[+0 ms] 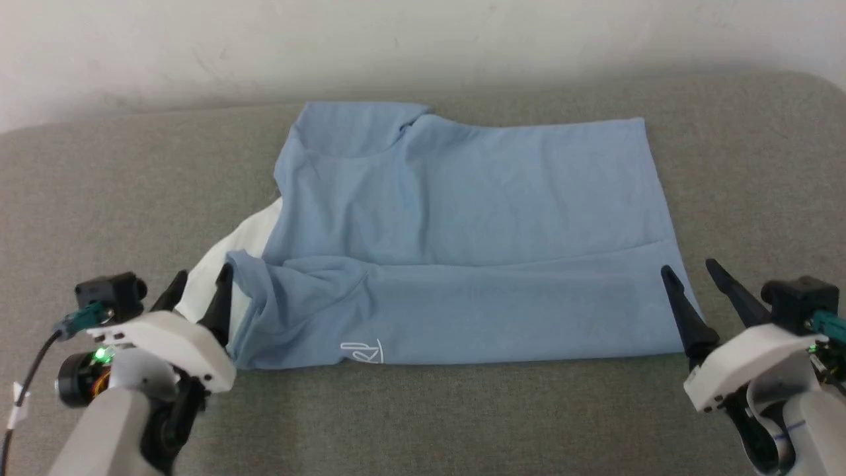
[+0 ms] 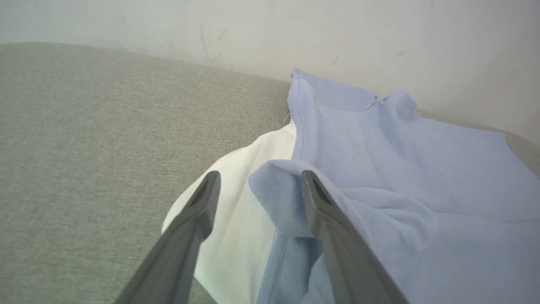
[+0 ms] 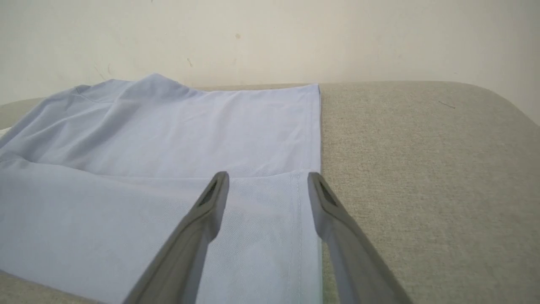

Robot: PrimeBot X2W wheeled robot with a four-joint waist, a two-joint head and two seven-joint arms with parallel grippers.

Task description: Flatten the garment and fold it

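Garment [image 1: 462, 198] flat on grey padded surface [image 1: 119, 198], laid sideways: collar [image 1: 350, 153] toward robot's left, hem [image 1: 651, 185] toward right, far edge close to pale wall [image 1: 396, 39]. Near long strip doubled over onto body, crease along front edge, free edge crossing roughly mid-cloth; reads as first lengthwise fold in place. Left gripper [image 1: 203, 272] at left end of that strip, jaws wide, nothing pinched; in left wrist view, one finger over bunched sleeve corner [image 1: 264, 291], other over white cloth [image 1: 248, 235]. Right gripper [image 1: 687, 268] at right end, jaws equally wide, straddling hem stitching at strip corner, holding nothing. Likely reason for layout: one gripper per end, so both corners travel together and crease stays straight. Wide jaws at both ends suggest fold left to lie under own weight, plausible for soft thin knit like this. Right end clean, layers squared up along hem. Left end worse: sleeve corner rumpled, wrinkles fanning into strip, white cloth poking out from under blue. Cannot tell if lining, inner face or separate piece. Probably needs smoothing there before second fold, else bulge locked in. Writing: small white script mark [image 1: 362, 352] at front crease, left of centre, looped strokes, partly wrapped round fold, not readable. No other tag, print or brand legible on cloth, grippers or surface.
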